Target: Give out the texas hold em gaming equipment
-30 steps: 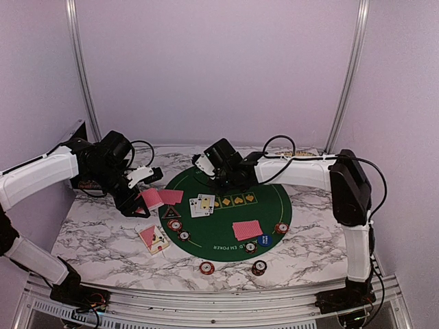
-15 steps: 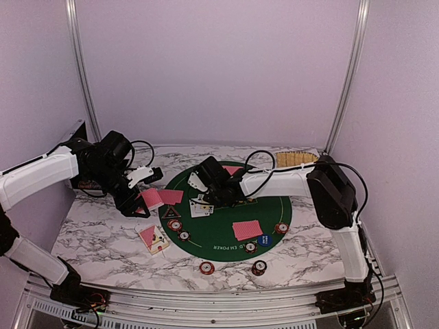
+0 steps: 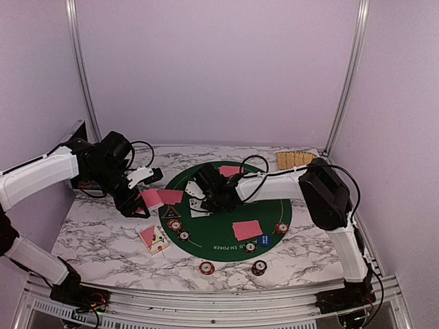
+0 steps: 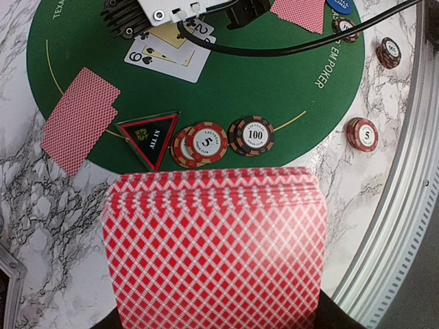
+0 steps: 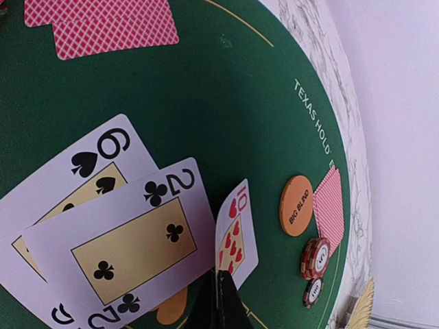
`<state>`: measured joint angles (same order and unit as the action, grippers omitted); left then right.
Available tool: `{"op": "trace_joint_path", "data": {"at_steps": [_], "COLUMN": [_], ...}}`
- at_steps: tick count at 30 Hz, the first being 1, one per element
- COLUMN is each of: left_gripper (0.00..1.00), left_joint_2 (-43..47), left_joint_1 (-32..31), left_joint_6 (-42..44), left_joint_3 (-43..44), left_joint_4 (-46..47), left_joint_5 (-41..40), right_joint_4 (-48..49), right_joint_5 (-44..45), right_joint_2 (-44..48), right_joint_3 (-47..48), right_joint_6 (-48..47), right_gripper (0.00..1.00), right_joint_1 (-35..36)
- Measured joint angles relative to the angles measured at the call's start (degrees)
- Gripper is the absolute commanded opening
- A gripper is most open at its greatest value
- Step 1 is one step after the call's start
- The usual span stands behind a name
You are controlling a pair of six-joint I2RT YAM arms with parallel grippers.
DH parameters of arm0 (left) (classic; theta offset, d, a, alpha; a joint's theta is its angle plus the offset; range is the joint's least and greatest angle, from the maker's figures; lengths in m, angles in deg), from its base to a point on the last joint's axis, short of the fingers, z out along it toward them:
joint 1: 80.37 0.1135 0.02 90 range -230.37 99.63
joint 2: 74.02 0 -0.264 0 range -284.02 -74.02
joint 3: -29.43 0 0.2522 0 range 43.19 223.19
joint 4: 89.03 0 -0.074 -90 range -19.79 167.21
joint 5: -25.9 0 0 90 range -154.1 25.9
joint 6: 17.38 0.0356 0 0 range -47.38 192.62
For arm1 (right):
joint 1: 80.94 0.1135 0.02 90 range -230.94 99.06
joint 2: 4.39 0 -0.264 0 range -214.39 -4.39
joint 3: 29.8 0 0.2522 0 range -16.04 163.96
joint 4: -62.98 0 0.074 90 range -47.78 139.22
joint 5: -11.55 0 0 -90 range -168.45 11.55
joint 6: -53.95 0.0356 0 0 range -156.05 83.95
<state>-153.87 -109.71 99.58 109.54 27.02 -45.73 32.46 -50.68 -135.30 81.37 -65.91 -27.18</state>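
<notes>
My left gripper (image 3: 140, 200) is shut on a deck of red-backed cards (image 4: 214, 250), held above the mat's left edge; the deck hides its fingers in the left wrist view. My right gripper (image 5: 221, 288) is shut on a face-up ten of hearts (image 5: 236, 229), held low over the green mat (image 3: 267, 205) beside the face-up six of spades (image 5: 82, 171) and two of clubs (image 5: 130, 240). The dark triangular all-in button (image 4: 152, 137) and chip stacks (image 4: 206, 140) lie at the mat's near-left. An orange big-blind button (image 5: 296, 205) lies further off.
Red-backed pairs lie on the mat at near right (image 3: 247, 229), far (image 3: 232, 170) and left (image 3: 170, 197); more cards lie on the marble (image 3: 152, 236). Chips (image 3: 207, 267) sit near the front edge, a blue button (image 3: 265, 240) is on the mat, and a straw tray (image 3: 295, 160) is at back right.
My right arm has swung left and lower over the mat, bringing the ten of hearts beside the two face-up cards. My left arm and its deck have not moved.
</notes>
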Motion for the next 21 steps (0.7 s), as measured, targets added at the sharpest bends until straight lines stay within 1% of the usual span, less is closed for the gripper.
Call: {"op": "trace_joint_path", "data": {"at_steps": [6,7,9,10,11,12,15,21], "left_gripper": [0.00,0.00,0.00,0.00,0.00,0.00,0.00,0.00], "left_joint_2": [0.00,0.00,0.00,0.00,0.00,0.00,0.00,0.00], "left_joint_1": [0.00,0.00,0.00,0.00,0.00,0.00,0.00,0.00], "left_joint_6": [-0.02,-0.02,-0.07,-0.17,-0.20,-0.22,-0.22,-0.28], "left_joint_3": [0.00,0.00,0.00,0.00,0.00,0.00,0.00,0.00], "left_joint_4": [0.00,0.00,0.00,0.00,0.00,0.00,0.00,0.00], "left_joint_5": [-0.02,0.00,0.00,0.00,-0.02,0.00,-0.02,-0.02], "right_joint_4": [-0.92,-1.16,-1.73,-1.99,-2.38,-2.89,-3.69,-4.87], "right_joint_5": [-2.19,-2.91,-4.46,-5.05,-5.95,-6.71,-8.31,-10.54], "right_joint_2": [-0.20,-0.20,-0.20,-0.20,-0.20,-0.20,0.13,0.85], "right_joint_3": [-0.17,-0.17,-0.17,-0.17,-0.17,-0.17,-0.17,-0.22], "right_joint_6": [0.98,1.18,1.57,1.70,2.21,2.27,2.71,2.93], "right_gripper": [0.00,0.02,0.15,0.22,0.32,0.37,0.43,0.47], "right_joint_1": [0.07,0.09,0.15,0.15,0.24,0.28,0.46,0.50]}}
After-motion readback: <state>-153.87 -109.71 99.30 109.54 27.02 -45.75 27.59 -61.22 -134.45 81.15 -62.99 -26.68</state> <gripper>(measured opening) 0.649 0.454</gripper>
